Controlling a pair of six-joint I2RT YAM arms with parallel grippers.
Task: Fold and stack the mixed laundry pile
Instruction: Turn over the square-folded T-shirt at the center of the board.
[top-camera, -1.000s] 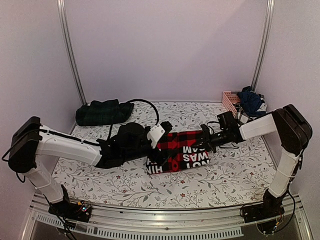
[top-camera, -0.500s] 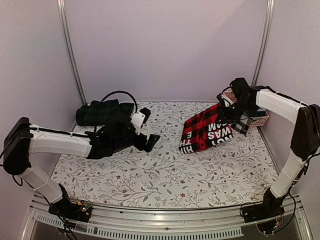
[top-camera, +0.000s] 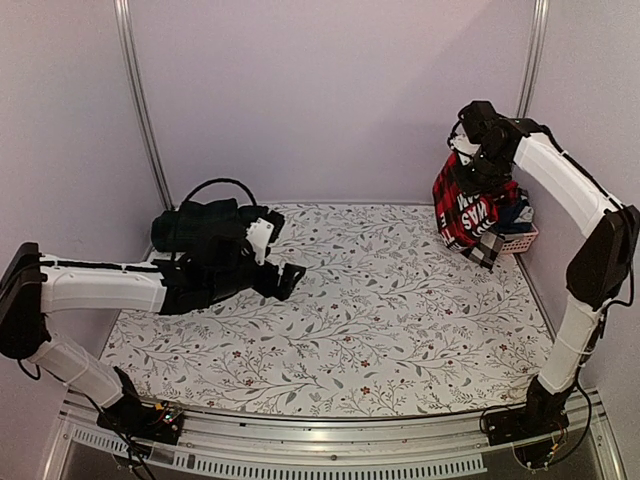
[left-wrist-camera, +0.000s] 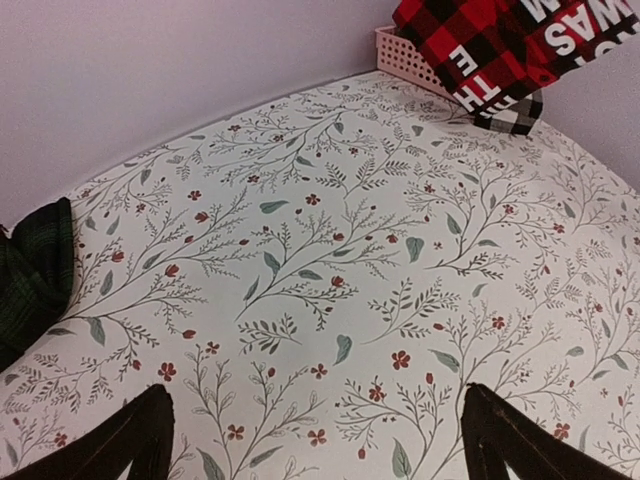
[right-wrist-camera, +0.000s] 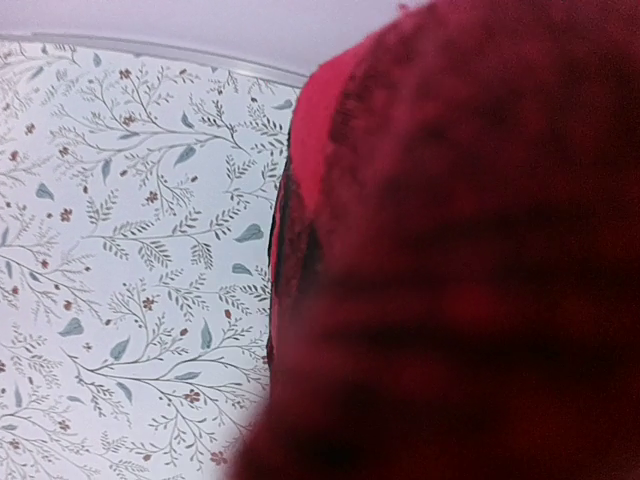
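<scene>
The red-and-black checked shirt (top-camera: 463, 210) with white lettering hangs in the air at the back right, above the pink basket. My right gripper (top-camera: 472, 165) is shut on its upper edge. In the right wrist view the red cloth (right-wrist-camera: 470, 250) fills most of the frame and hides the fingers. The dark green tartan piece (top-camera: 200, 225) lies folded at the back left, also showing at the left edge of the left wrist view (left-wrist-camera: 35, 265). My left gripper (top-camera: 283, 252) hovers just right of it, open and holding nothing, its black fingers spread wide over the table cloth (left-wrist-camera: 315, 420).
A pink slatted basket (top-camera: 515, 243) stands in the back right corner with dark navy clothes (top-camera: 517, 212) in it and a black-and-white checked piece (top-camera: 487, 252) hanging over its rim. The leaf-patterned table cloth (top-camera: 380, 300) covers the table. Walls close in on both sides.
My right arm lifted the red checked shirt from the middle of the table up and to the back right, above the basket. My left arm drew back left toward the tartan piece.
</scene>
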